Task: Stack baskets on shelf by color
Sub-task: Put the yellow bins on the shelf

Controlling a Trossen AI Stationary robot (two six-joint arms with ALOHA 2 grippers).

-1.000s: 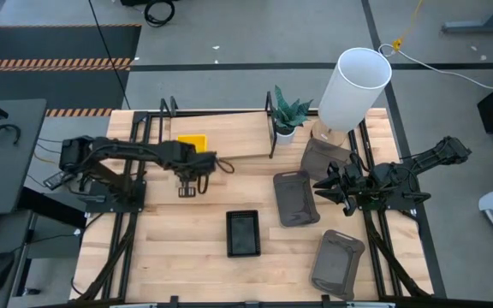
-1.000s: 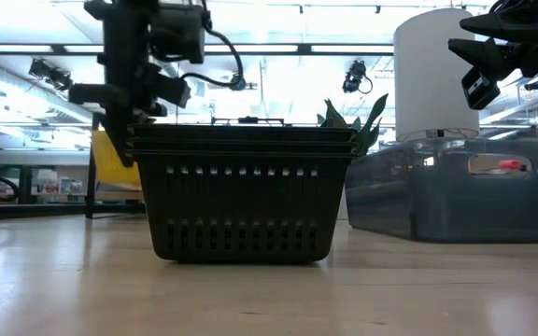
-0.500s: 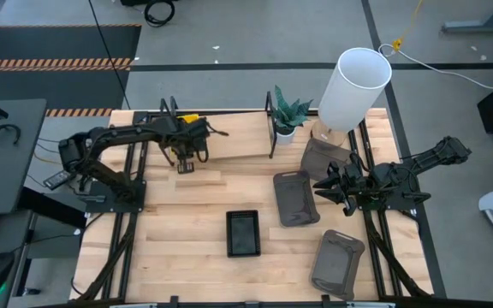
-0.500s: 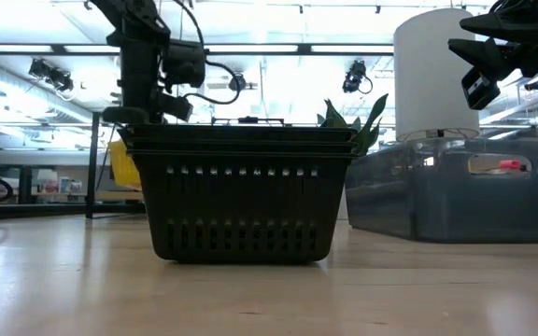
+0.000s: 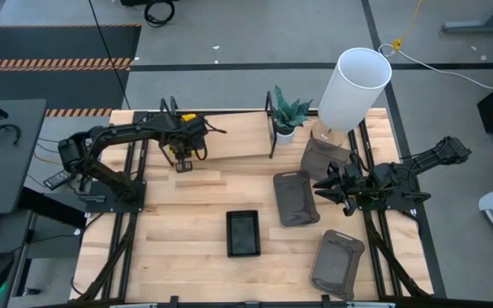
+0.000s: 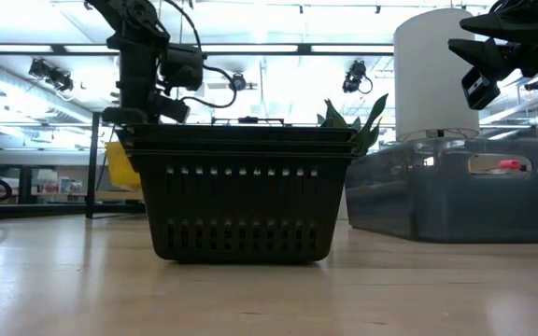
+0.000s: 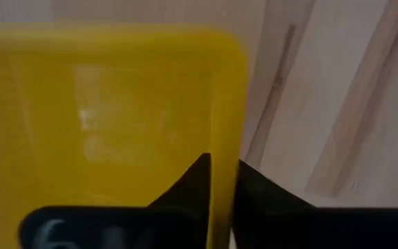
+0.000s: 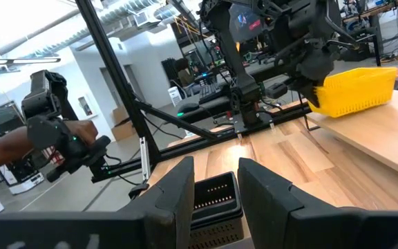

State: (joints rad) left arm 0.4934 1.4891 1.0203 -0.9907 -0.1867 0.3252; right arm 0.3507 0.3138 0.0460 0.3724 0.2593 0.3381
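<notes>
My left gripper (image 5: 187, 130) is over the far-left part of the shelf (image 5: 238, 137), shut on a yellow basket (image 5: 190, 117). That basket also shows as the yellow basket (image 8: 354, 90) in the right wrist view, at the shelf board (image 8: 392, 131). My right gripper (image 5: 322, 188) hangs open above the table's right side, over a grey basket (image 5: 296, 198). Two more grey baskets (image 5: 338, 261) (image 5: 323, 158) lie nearby. A black basket (image 5: 243, 233) stands on its base mid-table; the low view shows stacked rims (image 6: 241, 140) on it. My left gripper pinches the yellow basket's side wall near a corner (image 7: 224, 149), one finger (image 7: 192, 183) inside and one (image 7: 261, 194) outside. The fingers come from above, pointing down. Whether the basket's base rests on the shelf board, I cannot tell.
A potted plant (image 5: 288, 115) and a white cylinder lamp shade (image 5: 356, 85) stand at the far edge, right of the shelf's middle rail. Black upright rails (image 5: 271, 128) rise from the shelf. A person's hand (image 8: 5, 149) shows beyond the table. Bare wood lies near left.
My left gripper moved toward the table's far edge and slightly left, carrying the yellow basket farther back over the shelf. It is still moving slowly. The right arm kept still.
</notes>
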